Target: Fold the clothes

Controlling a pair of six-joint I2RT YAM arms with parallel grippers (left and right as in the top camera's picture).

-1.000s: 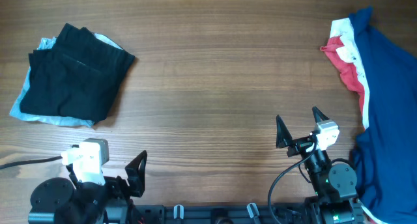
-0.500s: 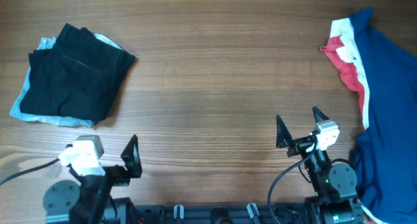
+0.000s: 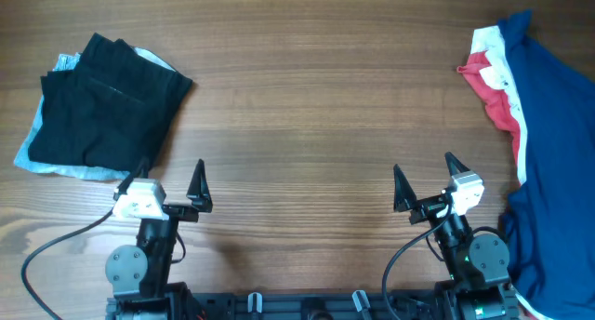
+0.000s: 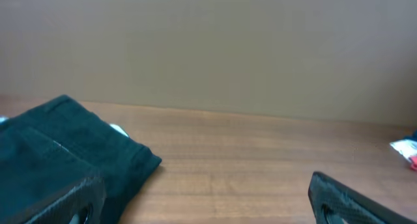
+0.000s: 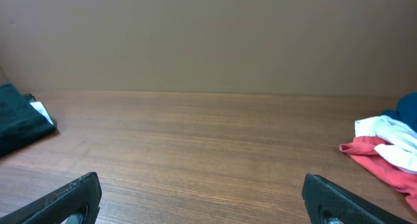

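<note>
The wood-grain tabletop runs wide and bare through its middle, and in my wrist views a plain beige wall closes it off behind. The black garment lies at the far left as a bunched, roughly squared heap. It rests on a light-blue cloth that shows only as slivers along its left and lower edges, so I cannot tell what that piece is. The garment's surface reads as plain black with a few seams; anything finer is too small to make out. My left tool sits just below the heap's lower right corner, released, jaws spread wide and holding nothing. From above, its outer finger merges with the dark fabric edge, and I cannot tell whether they touch. The left wrist view cuts the garment off at the frame's left side. My right tool is likewise released and empty, well apart from the garment, over bare wood. At the right edge a navy garment runs out of frame with a red and white cloth tucked against it. A black cable loops beside my left arm's base.
</note>
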